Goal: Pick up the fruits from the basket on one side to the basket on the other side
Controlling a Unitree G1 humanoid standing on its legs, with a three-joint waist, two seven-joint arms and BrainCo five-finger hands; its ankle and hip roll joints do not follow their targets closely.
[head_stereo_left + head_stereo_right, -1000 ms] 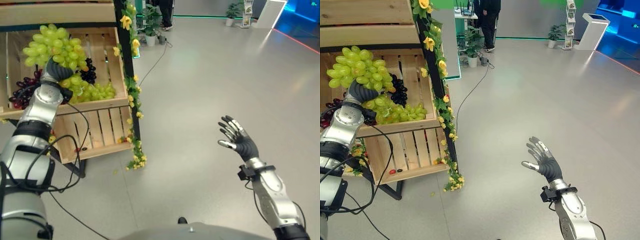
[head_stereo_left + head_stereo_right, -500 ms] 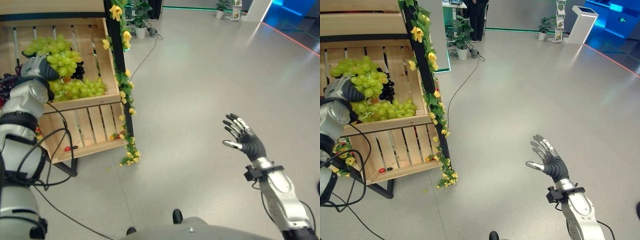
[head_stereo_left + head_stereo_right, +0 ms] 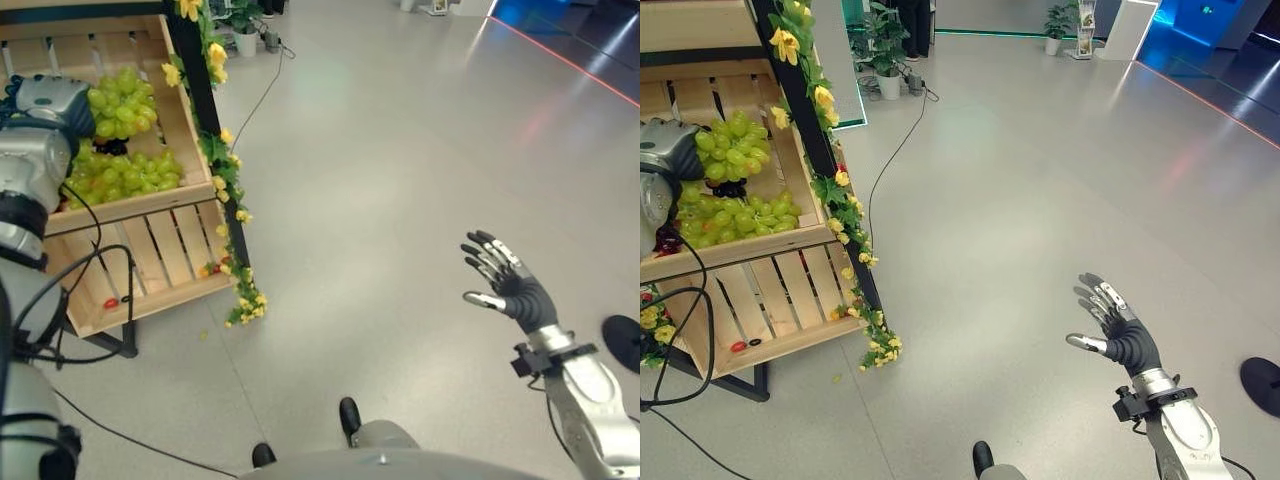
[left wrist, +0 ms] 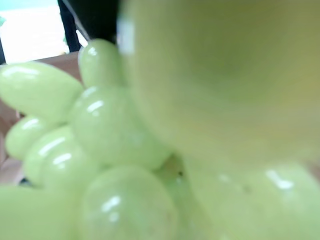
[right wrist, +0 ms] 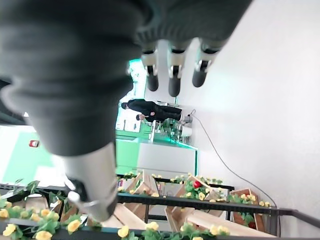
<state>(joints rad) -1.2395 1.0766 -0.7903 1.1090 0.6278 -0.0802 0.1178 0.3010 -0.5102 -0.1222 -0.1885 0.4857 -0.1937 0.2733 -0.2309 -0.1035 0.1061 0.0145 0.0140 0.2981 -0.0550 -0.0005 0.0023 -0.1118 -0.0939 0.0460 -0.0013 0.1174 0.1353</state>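
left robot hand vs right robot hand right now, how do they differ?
The left robot hand is up at the wooden crate, against a green grape bunch; the right robot hand is over bare floor. The right's fingers are spread, holding nothing; the left's are hidden.

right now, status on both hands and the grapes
Left hand shut on green grape bunch, held over the wooden crate. Right hand open, empty, out over the floor. Nothing in the way.
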